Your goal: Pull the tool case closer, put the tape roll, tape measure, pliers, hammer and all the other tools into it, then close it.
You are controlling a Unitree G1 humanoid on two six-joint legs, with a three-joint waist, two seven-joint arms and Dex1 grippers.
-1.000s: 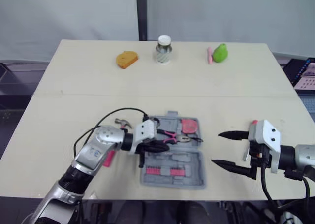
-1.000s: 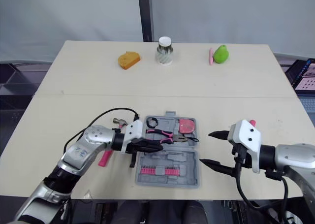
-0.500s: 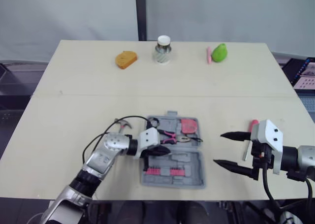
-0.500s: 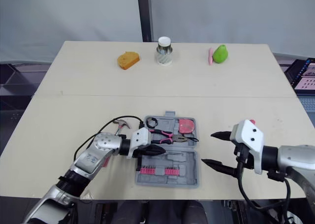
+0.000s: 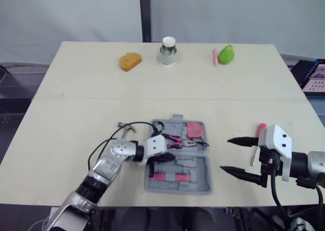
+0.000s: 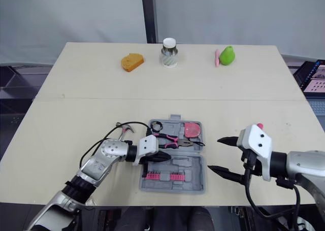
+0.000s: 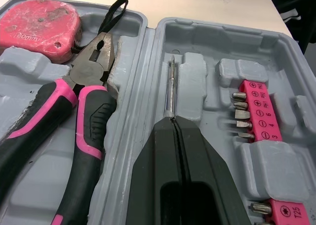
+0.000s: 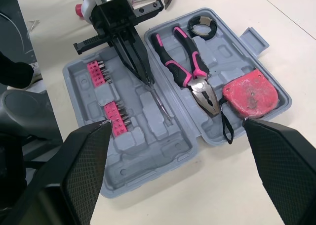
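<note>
Handling: the steel shaft (image 7: 169,91) looks light, stiff and smooth, so it is apt to swivel. Hold it by its end.
Look: a slim bare-metal rod with a fine tip.
Place: it is in the near half of the open grey tool case (image 5: 197,165), behind the bit strip (image 7: 259,111).
Left gripper (image 7: 172,122): jaws pressed together, pinching the shaft.
Right gripper (image 5: 224,154): jaws spread and empty, right of the case.
Far half: holds the pliers (image 7: 74,111), tape measure (image 7: 37,29) and tape roll (image 8: 203,26).
Hammer (image 5: 126,128): on the table, left of the case.

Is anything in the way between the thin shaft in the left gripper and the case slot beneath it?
Nothing visible does. The left gripper holds the thin shaft right over a bare groove in the tool case.
</note>
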